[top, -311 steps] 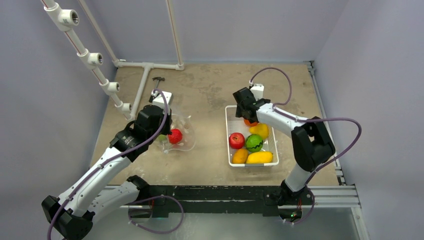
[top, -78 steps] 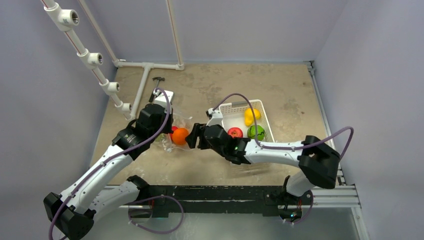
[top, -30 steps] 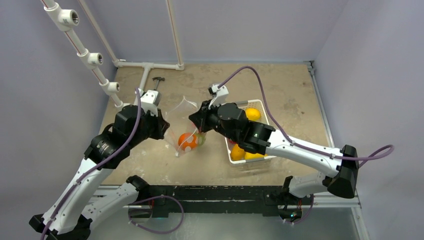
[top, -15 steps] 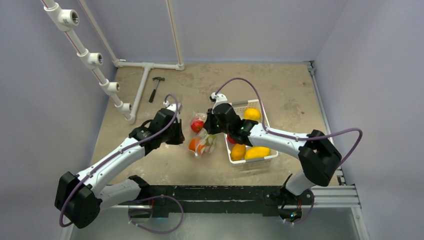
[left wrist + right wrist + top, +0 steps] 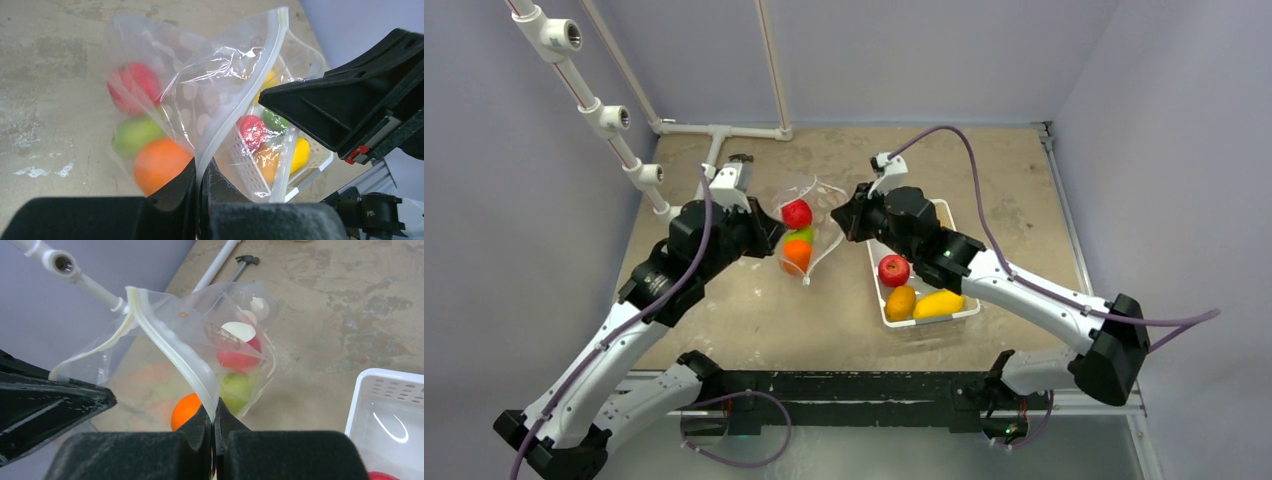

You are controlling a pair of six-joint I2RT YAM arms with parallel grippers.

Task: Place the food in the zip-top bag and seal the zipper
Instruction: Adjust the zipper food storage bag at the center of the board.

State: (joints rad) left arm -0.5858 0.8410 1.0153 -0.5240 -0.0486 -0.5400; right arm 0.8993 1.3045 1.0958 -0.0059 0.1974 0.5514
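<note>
The zip-top bag [image 5: 816,222] hangs off the table between my two grippers, with a red [image 5: 797,213], a green [image 5: 802,236] and an orange [image 5: 797,256] piece of food inside. My left gripper [image 5: 772,230] is shut on the zipper [image 5: 235,95] at one end of the mouth, strip pinched between its jaws [image 5: 200,180]. My right gripper [image 5: 846,226] is shut on the zipper [image 5: 170,350] at the other end [image 5: 214,422]. The mouth gapes between them. More food lies in the white basket [image 5: 929,322]: red [image 5: 893,270], orange [image 5: 900,302], yellow [image 5: 939,304].
White pipework [image 5: 624,150] runs along the back left of the table. A small hammer [image 5: 245,261] lies beside it, partly hidden under the left arm in the top view. The basket wall [image 5: 360,405] stands close to the right of the bag.
Both grippers have risen and moved toward the back with the bag; it now hangs lifted with the fruits stacked at its bottom. The right arm swung further from the basket.
</note>
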